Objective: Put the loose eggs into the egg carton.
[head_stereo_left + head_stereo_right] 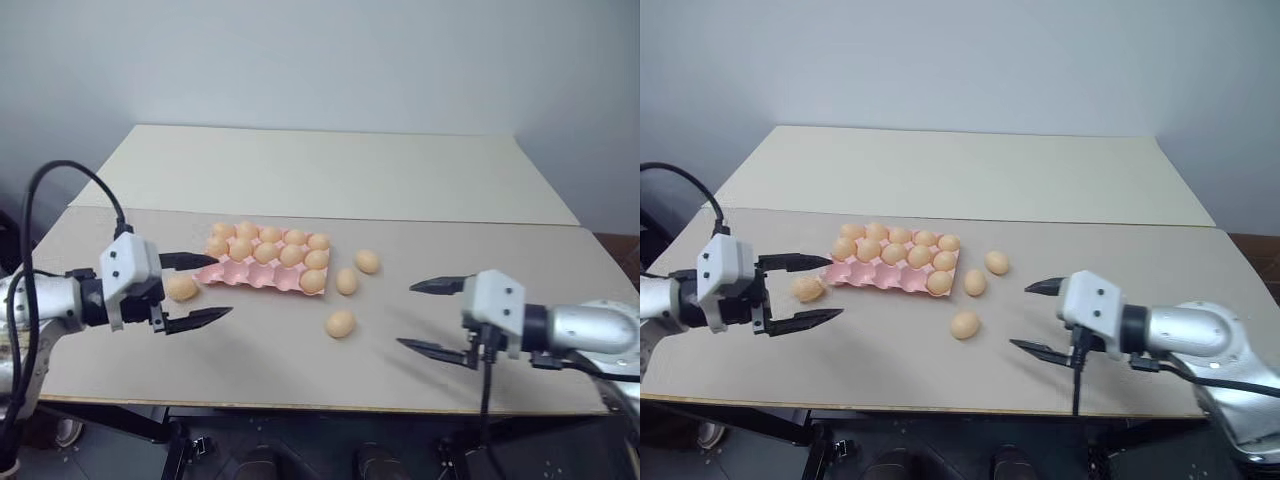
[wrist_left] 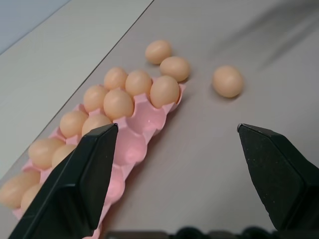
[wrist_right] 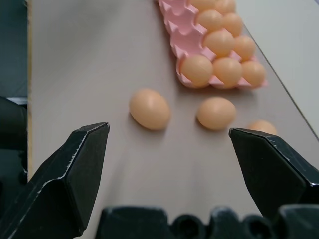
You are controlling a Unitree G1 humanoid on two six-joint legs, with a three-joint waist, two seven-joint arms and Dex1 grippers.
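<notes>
The pink egg carton (image 1: 250, 274) lies at the table's middle left. Its two back rows hold eggs, and one egg (image 1: 313, 281) fills the right end of the front row; the other front cups are bare. Three loose eggs lie to its right: one (image 1: 367, 261) farthest back, one (image 1: 347, 281) by the carton's corner, and one (image 1: 340, 323) nearer the front. Another loose egg (image 1: 182, 288) rests on the table at the carton's left end, beneath my left gripper (image 1: 222, 288), which hovers open and empty. My right gripper (image 1: 406, 315) hangs open and empty to the right of the nearest egg (image 3: 150, 108).
A second pale table (image 1: 330, 170) adjoins the back, with a seam between the two. The front edge (image 1: 300, 405) runs just below both grippers. A black cable (image 1: 70, 175) loops over my left arm.
</notes>
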